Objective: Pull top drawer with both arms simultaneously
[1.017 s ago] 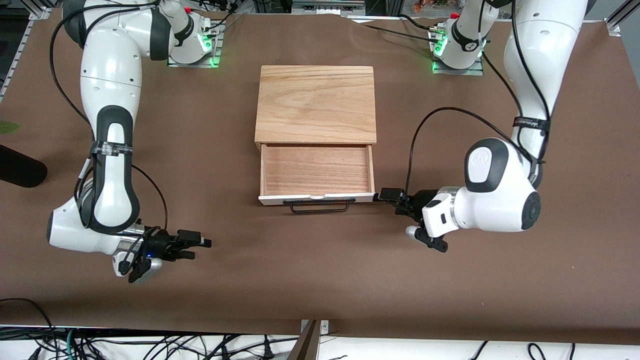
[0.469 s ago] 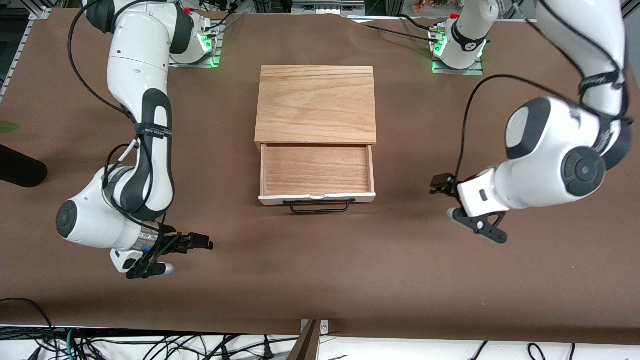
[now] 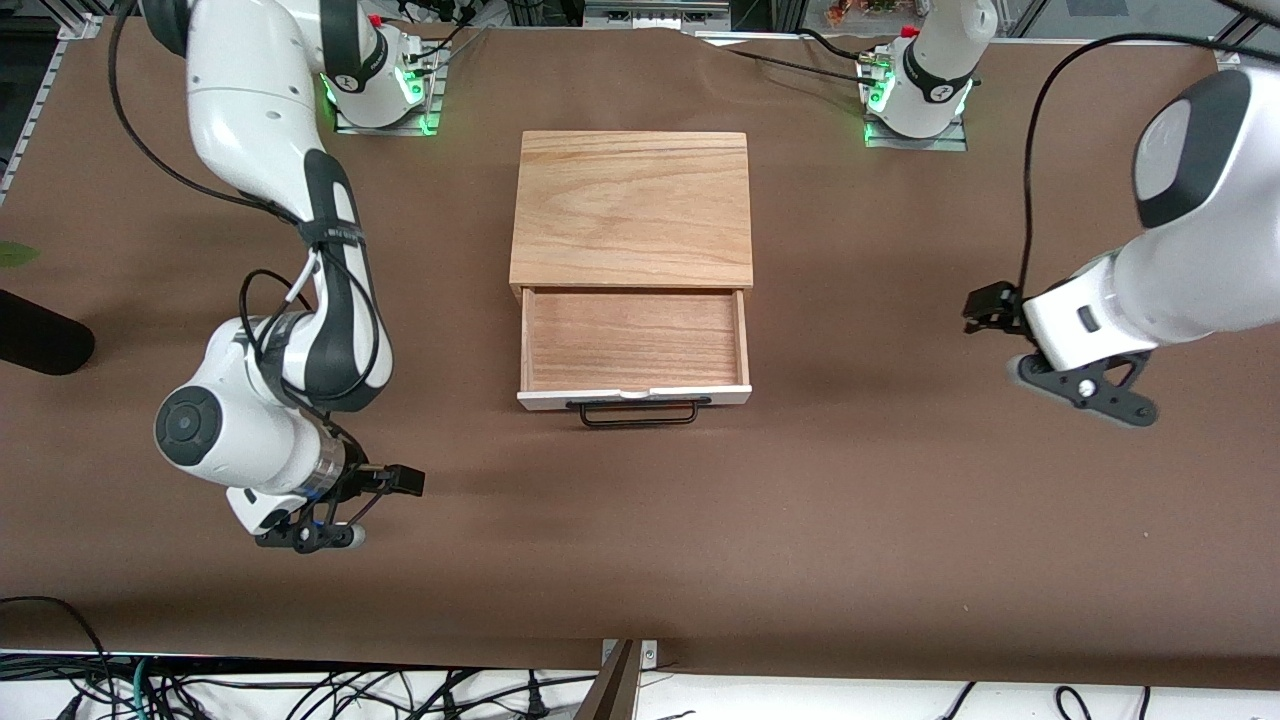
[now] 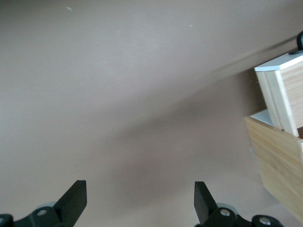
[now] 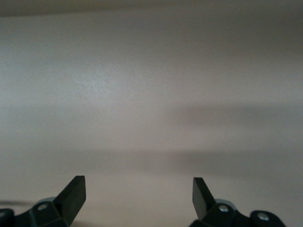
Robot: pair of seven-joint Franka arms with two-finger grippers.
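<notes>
A robotics lab: two white arms (image 3: 280,330) bolted at table (image 3: 900,560) far edge, alu. frame at corners, cables (image 3: 300,690) under near edge.

A brown table cover (image 3: 900,560) spreads under everything. A tangle of black cables (image 3: 300,690) lies along its edge nearest the front camera. A dark rounded object (image 3: 40,345) juts in at the right arm's end, beside a green leaf (image 3: 15,254).
</notes>
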